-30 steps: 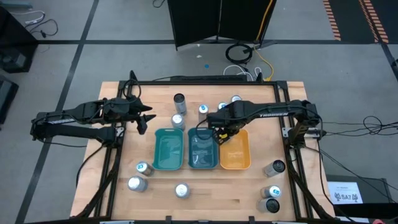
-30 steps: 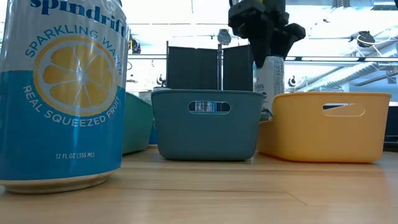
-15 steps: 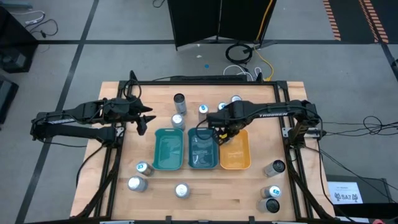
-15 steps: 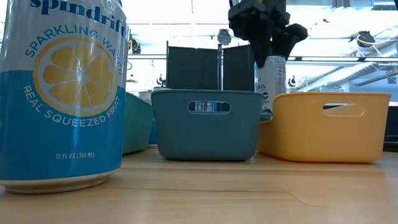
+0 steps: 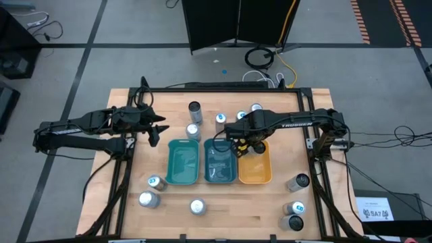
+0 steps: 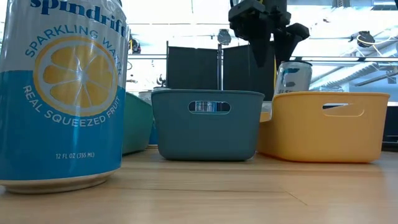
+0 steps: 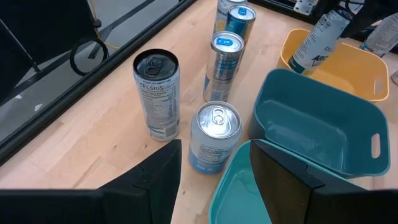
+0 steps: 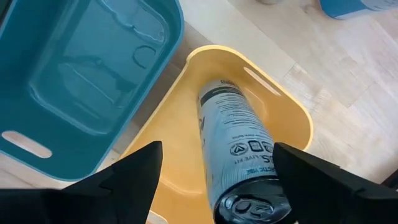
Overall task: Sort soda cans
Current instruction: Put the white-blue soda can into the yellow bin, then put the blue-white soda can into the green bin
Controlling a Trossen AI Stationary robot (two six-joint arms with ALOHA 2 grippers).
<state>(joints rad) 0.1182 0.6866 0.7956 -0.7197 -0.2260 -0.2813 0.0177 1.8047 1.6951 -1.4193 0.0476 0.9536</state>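
Cans here look rigid, smooth and slippery, probably dentable, so I would pinch mid-body across the round side. My right gripper [image 8: 214, 171] hangs spread over the orange tray [image 8: 292, 112]; the tall slim can [image 8: 239, 149] sits loose between the fingers, tilted inside. Tray walls crowd the descent. Farther off, the left gripper [image 7: 214, 177] hangs half-spread, empty, near the Celsius can [image 7: 157, 93], beside the teal tray [image 7: 323, 121].
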